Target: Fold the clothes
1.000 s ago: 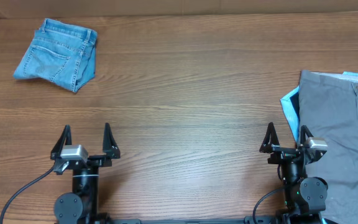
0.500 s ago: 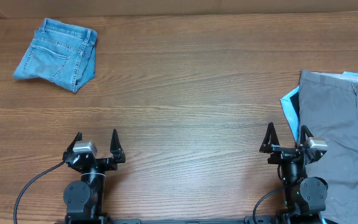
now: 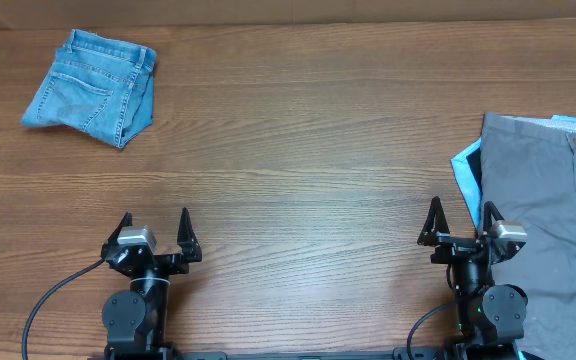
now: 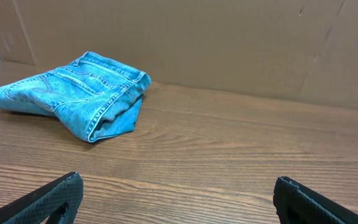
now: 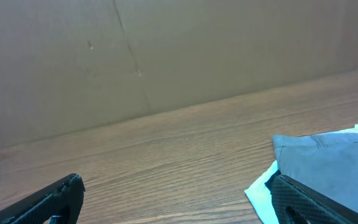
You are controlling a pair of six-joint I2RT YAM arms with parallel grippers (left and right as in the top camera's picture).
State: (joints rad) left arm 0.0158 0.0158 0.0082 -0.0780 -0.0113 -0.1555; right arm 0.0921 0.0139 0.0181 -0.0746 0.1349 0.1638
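Observation:
The light-blue denim jeans [image 3: 92, 87] lie folded into a small bundle at the table's far left, back pocket up; they also show in the left wrist view [image 4: 73, 94]. My left gripper [image 3: 155, 221] is open and empty near the front edge, far from the jeans; its fingertips frame bare wood [image 4: 176, 186]. My right gripper [image 3: 459, 217] is open and empty at the front right, its right finger next to the grey trousers [image 3: 548, 210], which also show in the right wrist view [image 5: 328, 158].
A bright blue item [image 3: 465, 168] pokes out from under the grey trousers' left edge and shows in the right wrist view [image 5: 261, 193]. A cardboard wall [image 4: 229, 43] stands behind the table. Bare wood [image 3: 308, 150] spans the table's middle.
My left arm shifted a little to the right between one second and half a second ago, then stayed still. The right arm and the garments have not moved.

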